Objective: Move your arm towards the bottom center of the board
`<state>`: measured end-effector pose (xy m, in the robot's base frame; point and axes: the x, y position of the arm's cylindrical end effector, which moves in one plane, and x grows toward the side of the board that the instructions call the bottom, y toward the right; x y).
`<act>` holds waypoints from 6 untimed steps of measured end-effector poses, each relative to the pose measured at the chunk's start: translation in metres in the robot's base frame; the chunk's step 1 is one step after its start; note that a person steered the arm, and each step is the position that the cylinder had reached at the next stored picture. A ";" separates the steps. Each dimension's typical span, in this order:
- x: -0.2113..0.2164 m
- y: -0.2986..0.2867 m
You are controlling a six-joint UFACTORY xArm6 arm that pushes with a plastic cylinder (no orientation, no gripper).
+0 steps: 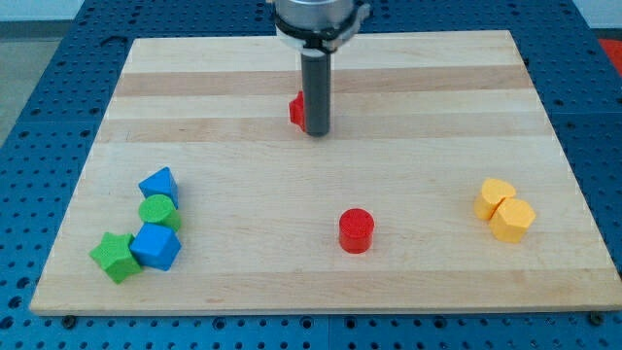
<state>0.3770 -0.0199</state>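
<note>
Right now my tip point(316, 132) is resting in the board's point(243, 194) upper middle, touching a red block point(295, 110) that is peeking out on its left — shape hidden. No claw is fitted, so nothing is being held. Toward the view's bottom a red cylinder point(356, 230) is standing near centre. At lower left a blue block point(158, 184), green cylinder point(156, 211), blue cube point(155, 247) and green star point(114, 257) are clustering together — at right, two yellow blocks point(504, 210) are touching.
</note>
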 end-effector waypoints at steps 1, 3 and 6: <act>-0.023 -0.023; 0.116 0.072; 0.242 0.094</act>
<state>0.6188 0.0744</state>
